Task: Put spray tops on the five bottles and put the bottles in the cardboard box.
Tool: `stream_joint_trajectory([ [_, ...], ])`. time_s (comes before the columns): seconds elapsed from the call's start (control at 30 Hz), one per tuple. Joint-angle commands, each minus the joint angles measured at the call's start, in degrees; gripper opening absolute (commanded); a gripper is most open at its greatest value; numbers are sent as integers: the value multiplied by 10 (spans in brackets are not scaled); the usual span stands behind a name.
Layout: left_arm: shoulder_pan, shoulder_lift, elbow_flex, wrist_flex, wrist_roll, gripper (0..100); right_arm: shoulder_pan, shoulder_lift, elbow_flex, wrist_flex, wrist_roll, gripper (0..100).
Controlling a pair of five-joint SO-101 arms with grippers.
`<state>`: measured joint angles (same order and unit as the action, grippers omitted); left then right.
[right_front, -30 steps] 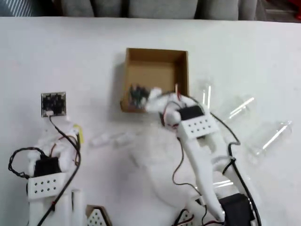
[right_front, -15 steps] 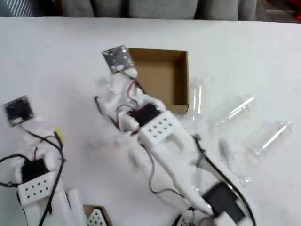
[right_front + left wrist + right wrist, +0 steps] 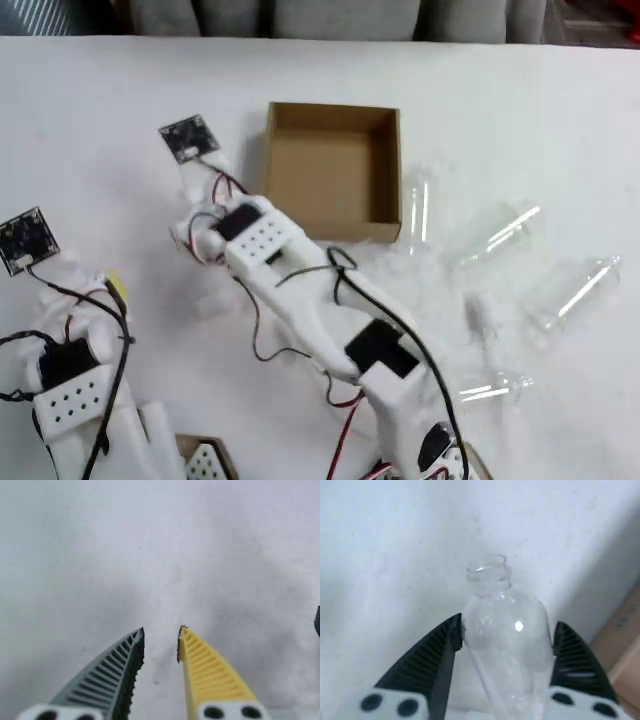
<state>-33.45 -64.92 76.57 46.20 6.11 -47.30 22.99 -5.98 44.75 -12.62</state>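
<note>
I logged the right gripper (image 3: 508, 621) clamped across 1 bottle (image 3: 502, 605), neck pointing straight away from it; cardboard box (image 3: 330, 175) sat just beside. The left gripper (image 3: 161, 632) was slightly apart, empty.

Bright, even light; washed-out glare

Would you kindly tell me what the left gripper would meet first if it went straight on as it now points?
Probably the bare white table: the left gripper, jaws open and empty, points at plain tabletop with nothing in between, though depth is hard to judge.
</note>
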Motion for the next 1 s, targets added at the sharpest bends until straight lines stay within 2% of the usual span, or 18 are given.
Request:
stream_joint_trajectory([
  [0.0,-5,2,-34,-11,6,133,3,-13,-93,108,16,289],
  [0.17,11,2,-33,-10,4,133,32,-60,-207,319,25,210],
  [0.27,38,2,-35,5,4,133,56,-94,-257,420,87,150],
  [0.4,77,2,-44,10,7,133,97,-136,-259,535,118,6],
  [0.43,88,2,-54,18,8,133,110,-145,-241,544,120,21],
  [0.67,175,3,-129,92,42,133,212,-245,15,471,142,17],
  [0.8,194,3,-138,84,44,133,246,-332,154,400,172,17],
  [0.97,196,4,-148,59,65,133,247,-421,316,296,175,17],
])
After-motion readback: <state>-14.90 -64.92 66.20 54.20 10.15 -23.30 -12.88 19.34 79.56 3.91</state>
